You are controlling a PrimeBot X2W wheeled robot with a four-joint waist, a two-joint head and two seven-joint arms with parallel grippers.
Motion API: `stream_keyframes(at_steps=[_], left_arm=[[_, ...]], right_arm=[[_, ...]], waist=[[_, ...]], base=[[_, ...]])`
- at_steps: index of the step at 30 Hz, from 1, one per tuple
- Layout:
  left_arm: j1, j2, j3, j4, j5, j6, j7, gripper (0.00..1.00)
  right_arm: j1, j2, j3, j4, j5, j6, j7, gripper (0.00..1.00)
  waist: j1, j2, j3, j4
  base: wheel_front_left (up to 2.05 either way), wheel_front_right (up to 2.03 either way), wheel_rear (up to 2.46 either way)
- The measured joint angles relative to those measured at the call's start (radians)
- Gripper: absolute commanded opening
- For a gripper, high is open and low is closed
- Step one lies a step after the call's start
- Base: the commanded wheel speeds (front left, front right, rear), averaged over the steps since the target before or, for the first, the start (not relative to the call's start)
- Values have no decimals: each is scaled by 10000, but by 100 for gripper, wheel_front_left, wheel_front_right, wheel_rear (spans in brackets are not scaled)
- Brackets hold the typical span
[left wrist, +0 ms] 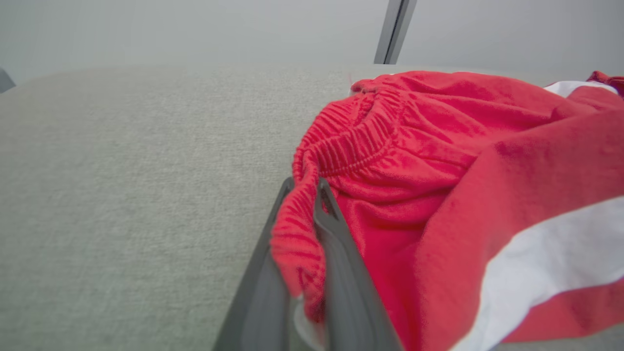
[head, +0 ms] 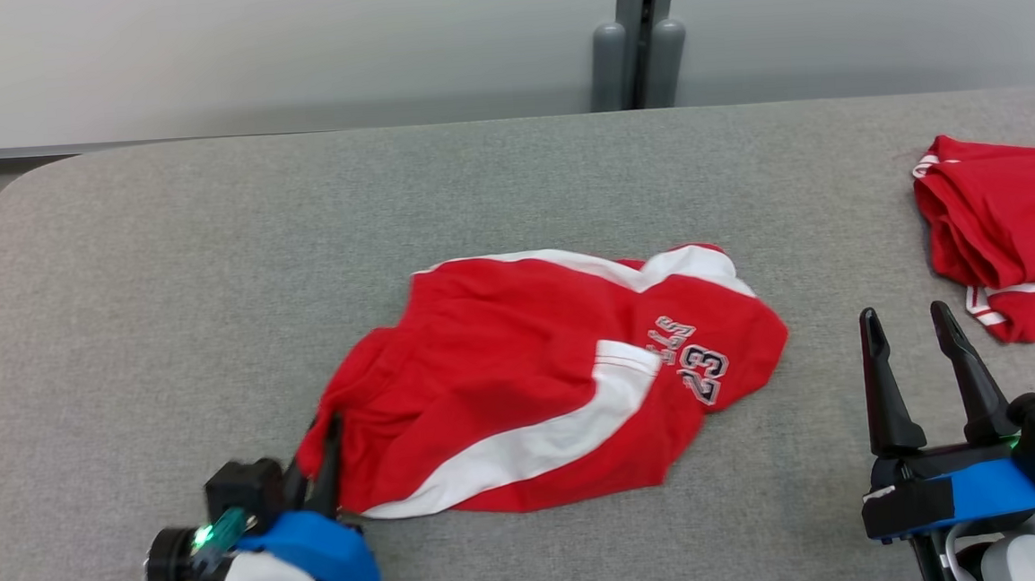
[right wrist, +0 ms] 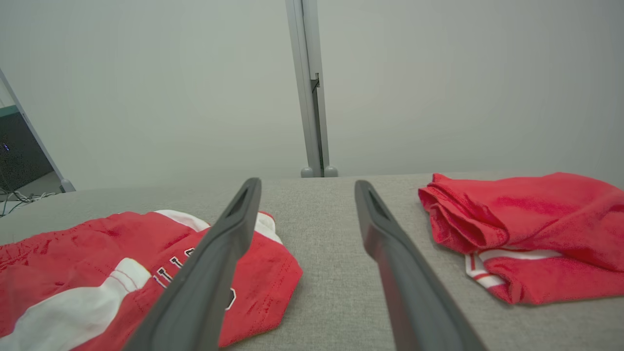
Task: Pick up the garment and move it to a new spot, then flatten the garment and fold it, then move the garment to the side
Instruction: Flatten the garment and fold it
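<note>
The garment is a pair of red shorts with white stripes and a "23" print, lying crumpled in the middle of the grey table. My left gripper is at its lower left corner, shut on the elastic waistband. In the left wrist view the gathered waistband is pinched between the two dark fingers. My right gripper stands open at the lower right, apart from the shorts, with nothing between its fingers. The shorts show at the right wrist view's lower left.
A second red garment with white trim lies folded at the table's right edge, just beyond my right gripper; it also appears as a folded red pile. A grey post stands behind the table against a pale wall.
</note>
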Motion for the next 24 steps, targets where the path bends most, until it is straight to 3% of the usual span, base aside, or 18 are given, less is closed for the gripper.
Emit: stream_keyframes(at_steps=[5, 6, 7, 24], left_arm=[[919, 161, 719, -439, -25, 111, 2, 0], [1041, 153, 788, -504, -2, 109, 2, 32], [1138, 138, 842, -583, 52, 105, 2, 100], [1630, -606, 2947, -3837, 1776, 134, -2, 100]], right_arm=[[0, 0, -17, 111, -31, 0, 0, 100], [6, 0, -8, 134, -31, 0, 0, 100], [8, 0, 10, 163, -31, 0, 0, 100], [239, 0, 263, 485, -31, 0, 0, 100]], waist=[[0, 0, -65, 216], [0, 0, -94, 255], [0, 0, -126, 290], [0, 0, -963, 512]], base=[[0, 0, 0], [0, 0, 0], [0, 0, 0], [0, 0, 0]])
